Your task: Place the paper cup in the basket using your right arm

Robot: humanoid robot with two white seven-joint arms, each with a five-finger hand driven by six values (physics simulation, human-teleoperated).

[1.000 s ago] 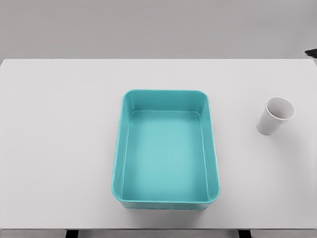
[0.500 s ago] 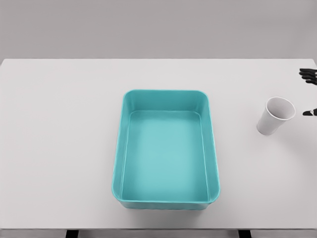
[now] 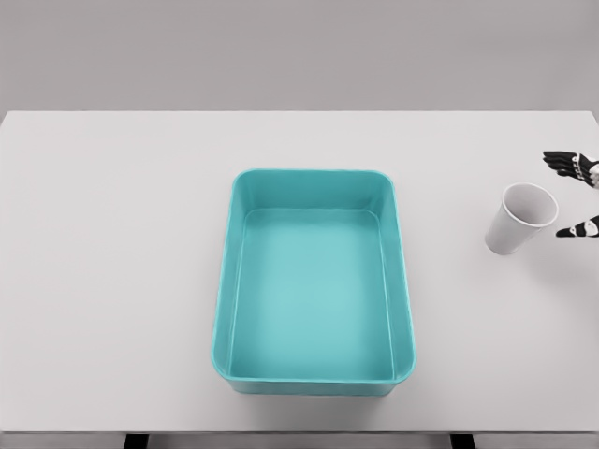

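A white paper cup (image 3: 519,219) stands on the table at the right, its open mouth tilted toward the upper right. A teal rectangular basket (image 3: 313,193) sits in the middle of the table with nothing inside. My right hand (image 3: 567,195) comes in at the right edge, just right of the cup and not touching it. Its dark fingers (image 3: 562,160) are spread above and the thumb lies below, so it is open and holds nothing. My left arm is out of view.
The white table (image 3: 112,262) spans the whole width of the view, with its front edge along the bottom. Two dark supports show below that edge.
My right hand has come further in from the right edge toward the cup, with more of its fingers and thumb showing. The cup and basket have not moved.
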